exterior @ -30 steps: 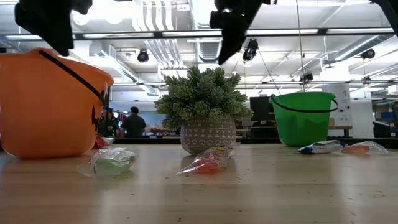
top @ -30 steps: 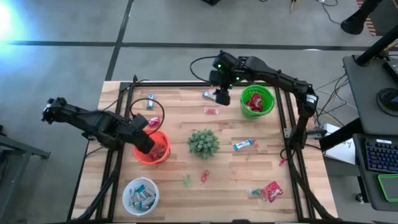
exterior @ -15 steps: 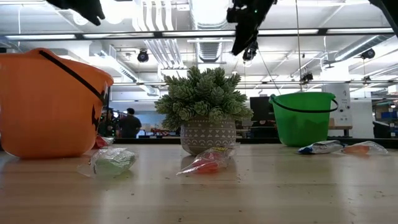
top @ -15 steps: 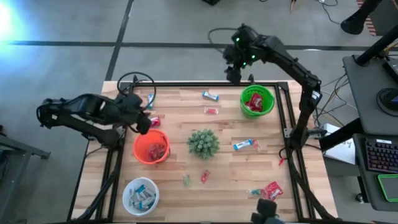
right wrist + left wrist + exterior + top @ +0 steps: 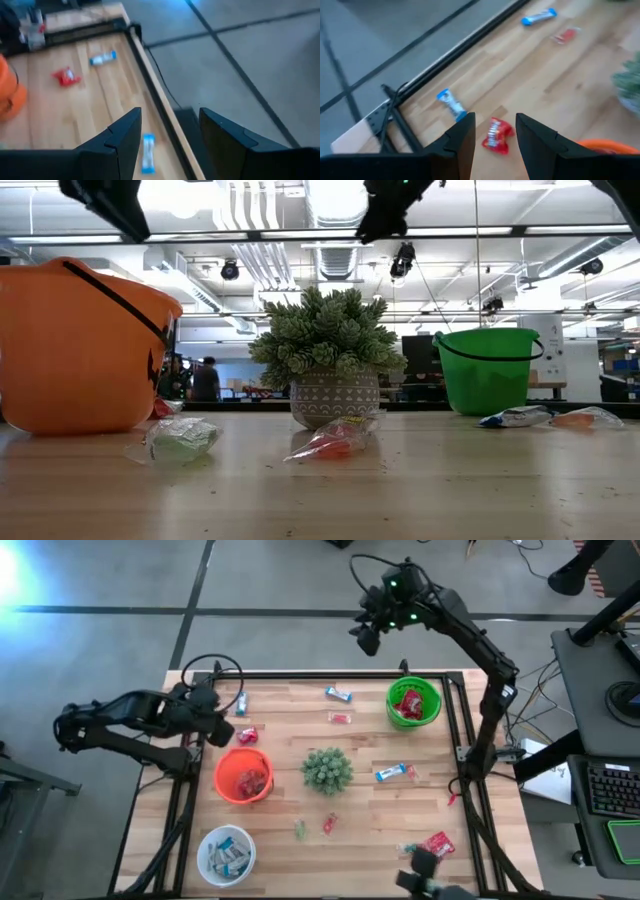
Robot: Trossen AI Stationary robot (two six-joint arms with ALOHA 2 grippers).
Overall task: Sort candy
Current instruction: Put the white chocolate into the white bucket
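Candy lies scattered on the wooden table: a red packet [image 5: 247, 735] and a blue-and-white bar [image 5: 241, 702] at the far left, another bar [image 5: 338, 694] and a red piece [image 5: 340, 718] near the far edge, a bar [image 5: 395, 773] right of centre, and small pieces [image 5: 313, 827] and red packets [image 5: 435, 845] near the front. My left gripper [image 5: 222, 726] hangs open and empty above the table, just left of the red packet [image 5: 496, 136]. My right gripper [image 5: 362, 638] hangs open and empty, high beyond the table's far edge; the far bar [image 5: 148, 152] shows below it.
An orange bowl [image 5: 243, 776], a green bowl [image 5: 413, 703] and a white bowl [image 5: 226, 852] each hold candy. A spiky green plant in a pot [image 5: 327, 769] stands mid-table. A black frame [image 5: 300, 673] rims the table. A dark object [image 5: 430, 875] shows at the near edge.
My left gripper has risen from above the orange bowl and swung toward the table's far left, turning as it went. My right gripper has climbed from beside the far blue-and-white bar and drawn back beyond the table's far edge. No candy has moved.
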